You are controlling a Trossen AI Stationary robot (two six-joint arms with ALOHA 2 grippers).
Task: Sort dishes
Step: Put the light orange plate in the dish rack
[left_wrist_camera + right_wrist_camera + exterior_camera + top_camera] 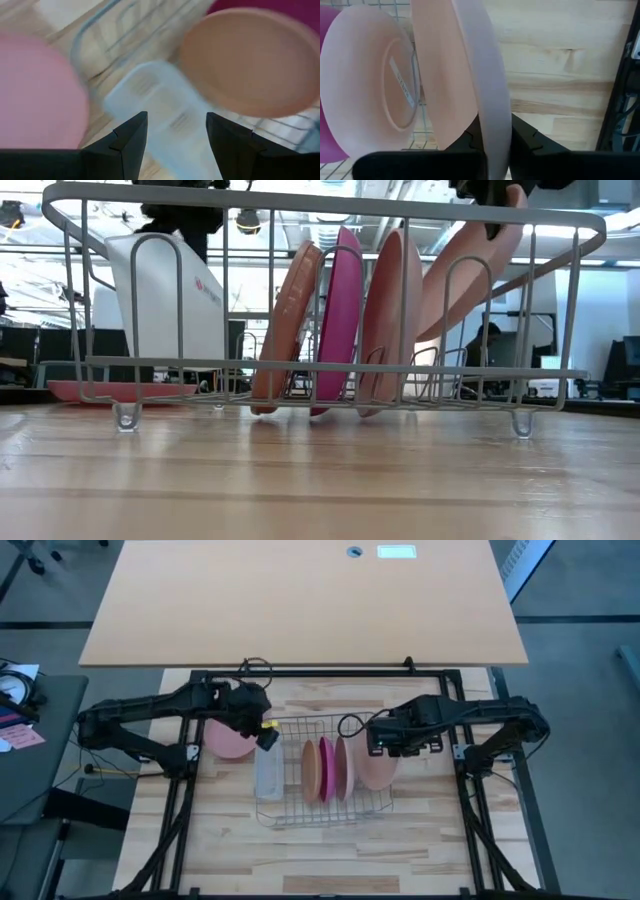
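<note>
Your right gripper (495, 140) is clamped on the rim of a pale pink plate (470, 75); both dark fingers (532, 140) press the edge between them; the plate hangs tilted at the right end of the wire rack (320, 775), leaning outward over the rack's right rim in the low view, its upper edge up at the gripper.

Just beside it, inside the rack, three plates stand on edge in a row; nearest your held plate is another pale pink plate (392, 320); then the magenta plate (340, 320); then the orange-tan plate (290, 320); whether they touch one another at the base you cannot tell from here.

Your left gripper (176, 135) hovers with fingers apart and nothing between them, over the left end of the rack; directly below it lies the translucent white tray (268, 768), set in the rack's left part; the orange-tan plate shows beyond it in the left wrist view.

One more pink plate (228, 738) lies flat on the wooden table (320, 850), outside the rack's left side, near the left gripper and apart from the standing row.
</note>
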